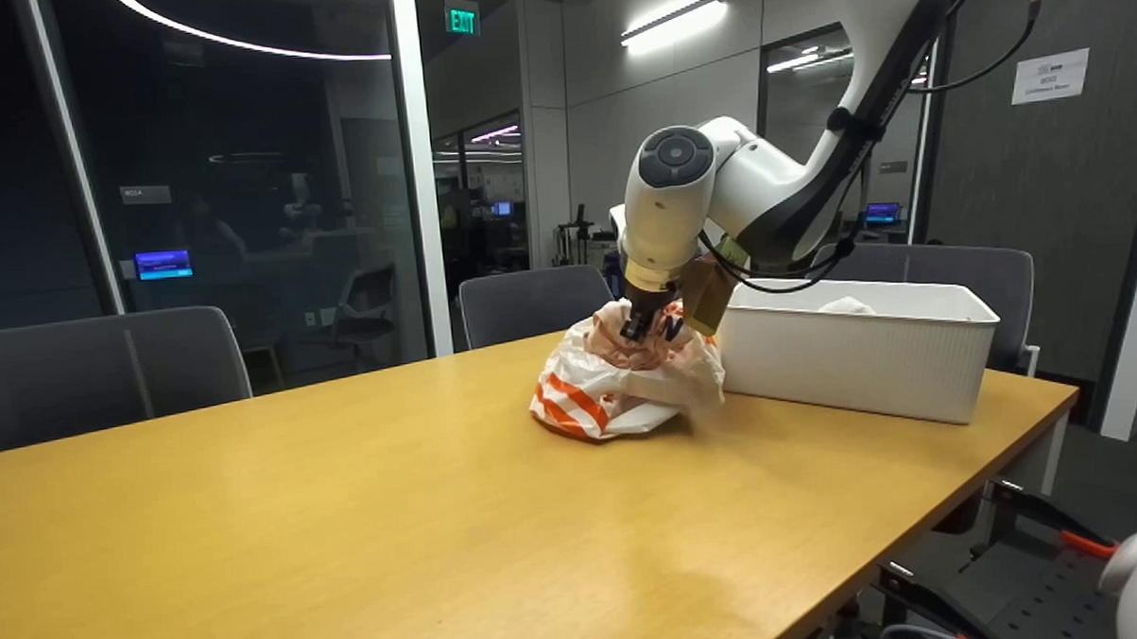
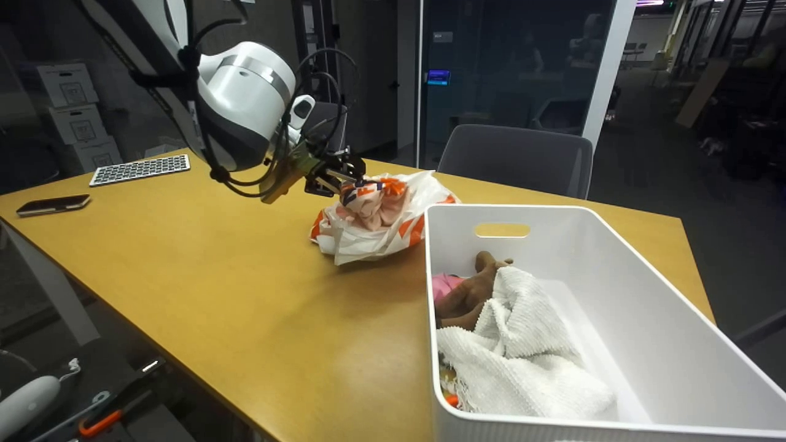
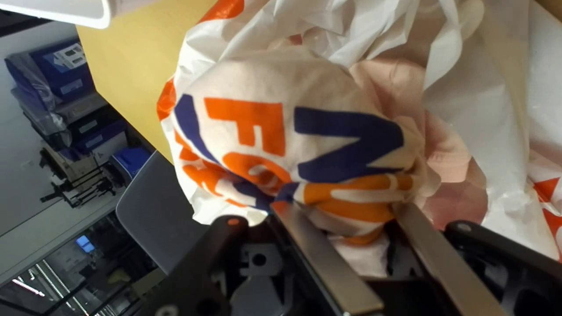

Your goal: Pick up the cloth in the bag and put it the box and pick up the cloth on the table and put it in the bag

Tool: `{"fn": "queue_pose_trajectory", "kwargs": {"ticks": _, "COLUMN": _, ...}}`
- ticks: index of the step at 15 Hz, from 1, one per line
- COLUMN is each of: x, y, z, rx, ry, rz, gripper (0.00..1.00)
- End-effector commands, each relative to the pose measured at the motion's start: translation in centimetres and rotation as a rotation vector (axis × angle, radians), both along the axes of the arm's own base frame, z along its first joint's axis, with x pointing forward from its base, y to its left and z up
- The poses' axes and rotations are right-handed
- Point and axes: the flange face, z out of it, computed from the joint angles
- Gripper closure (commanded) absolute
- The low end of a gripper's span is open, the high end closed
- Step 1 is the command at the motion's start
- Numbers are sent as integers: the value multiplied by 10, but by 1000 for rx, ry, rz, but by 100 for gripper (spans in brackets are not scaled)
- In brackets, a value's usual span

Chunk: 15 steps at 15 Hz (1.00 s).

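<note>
Pincer (image 3: 341,207) pinching the printed cloth (image 3: 298,145) in the open bag (image 1: 619,401); white cloth (image 2: 534,353) already lies in the box (image 1: 854,362) at right, so probably only letting go remains.

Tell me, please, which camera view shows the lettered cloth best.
The wrist view: there the lettered cloth is close up near the middle, its orange and blue letters large, with the hand gripping a fold of it. In both exterior views it appears much smaller, at the opening of the bag, by the hand.
</note>
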Motion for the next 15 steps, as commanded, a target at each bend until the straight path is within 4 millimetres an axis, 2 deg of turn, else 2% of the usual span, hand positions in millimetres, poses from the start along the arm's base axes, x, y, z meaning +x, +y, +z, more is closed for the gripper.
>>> {"fn": "queue_pose_trajectory", "kwargs": {"ticks": 1, "x": 17, "y": -10, "z": -19, "rx": 27, "ry": -5, "rz": -8, "gripper": 95}}
{"fn": "queue_pose_trajectory", "kwargs": {"ticks": 6, "x": 10, "y": -15, "z": -60, "rx": 60, "ry": 51, "rz": 15, "gripper": 95}}
{"fn": "queue_pose_trajectory", "kwargs": {"ticks": 8, "x": 10, "y": -15, "z": -69, "rx": 53, "ry": 49, "rz": 36, "gripper": 95}}
{"fn": "queue_pose_trajectory", "kwargs": {"ticks": 9, "x": 10, "y": -15, "z": -70, "rx": 57, "ry": 44, "rz": 37, "gripper": 91}}
{"fn": "queue_pose_trajectory", "kwargs": {"ticks": 10, "x": 10, "y": -15, "z": -70, "rx": 63, "ry": 39, "rz": 36, "gripper": 56}}
{"fn": "queue_pose_trajectory", "kwargs": {"ticks": 12, "x": 9, "y": -15, "z": -66, "rx": 63, "ry": 23, "rz": 41, "gripper": 48}}
{"fn": "queue_pose_trajectory", "kwargs": {"ticks": 15, "x": 6, "y": -15, "z": -50, "rx": 73, "ry": 1, "rz": 42, "gripper": 22}}
